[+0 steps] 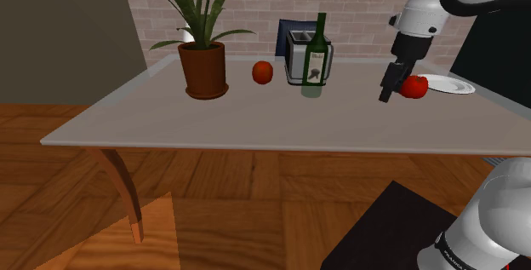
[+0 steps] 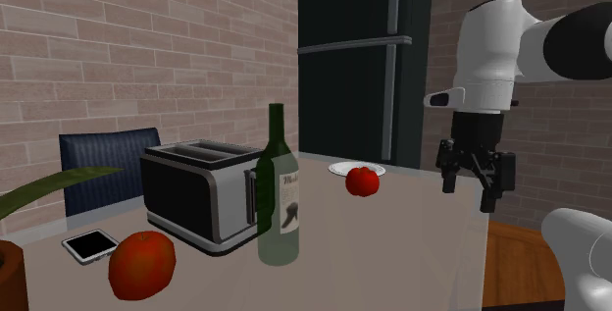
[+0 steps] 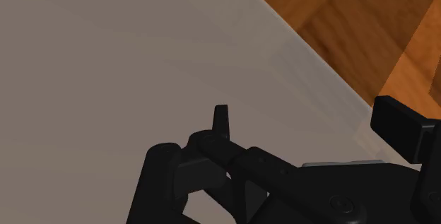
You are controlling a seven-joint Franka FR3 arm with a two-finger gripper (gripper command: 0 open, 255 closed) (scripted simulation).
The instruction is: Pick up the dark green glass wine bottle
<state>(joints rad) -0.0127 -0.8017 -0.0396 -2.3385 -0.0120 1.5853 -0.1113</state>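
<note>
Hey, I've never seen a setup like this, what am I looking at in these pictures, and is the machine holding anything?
It is a simulated white robot arm with a black two-finger gripper. One camera stands beside its base, one faces it over the table, one sits on the hand. On the table: a dark green wine bottle, a toaster, a potted plant, two red fruits, a plate and a small tablet. The gripper hangs open near the table's edge, holding nothing.

A home kitchen, or perhaps a dining corner, was suggested by a black refrigerator, a toaster on a pale table, brick walls, a potted plant and a wooden parquet floor.
</note>
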